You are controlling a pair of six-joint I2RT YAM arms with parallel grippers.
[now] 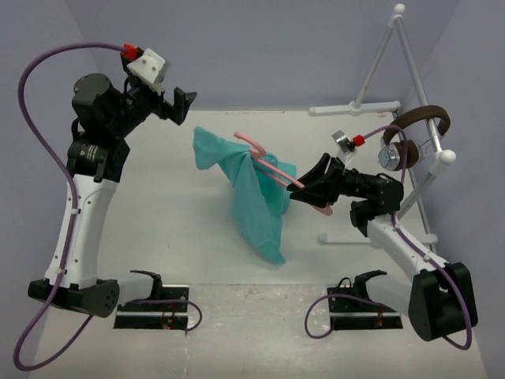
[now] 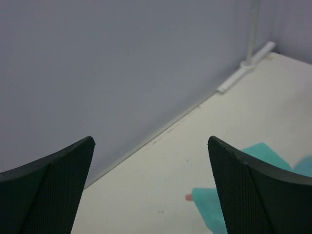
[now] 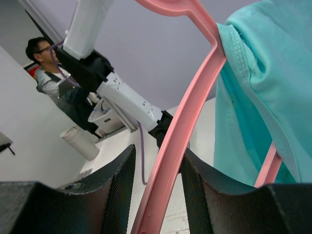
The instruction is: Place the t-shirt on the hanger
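Observation:
The teal t-shirt point(image 1: 254, 201) hangs in folds from the pink hanger point(image 1: 267, 163), lifted above the table's middle. The hanger's hook points back-left. My right gripper point(image 1: 306, 186) is shut on one side arm of the hanger. In the right wrist view the pink hanger point(image 3: 195, 97) runs between the fingers of the right gripper point(image 3: 158, 151), with the t-shirt point(image 3: 265, 78) draped on its right. My left gripper point(image 1: 186, 106) is raised at the back left, open and holding nothing, a little left of the shirt. In the left wrist view the left gripper point(image 2: 151, 141) looks at the back wall, with a corner of the t-shirt point(image 2: 207, 204) low down.
A white tubular rack point(image 1: 394, 79) stands at the back right, with brown headphones point(image 1: 414, 130) hanging on it just behind my right arm. Two black mounts point(image 1: 154, 304) point(image 1: 359, 304) sit at the near edge. The back wall is close behind the left gripper.

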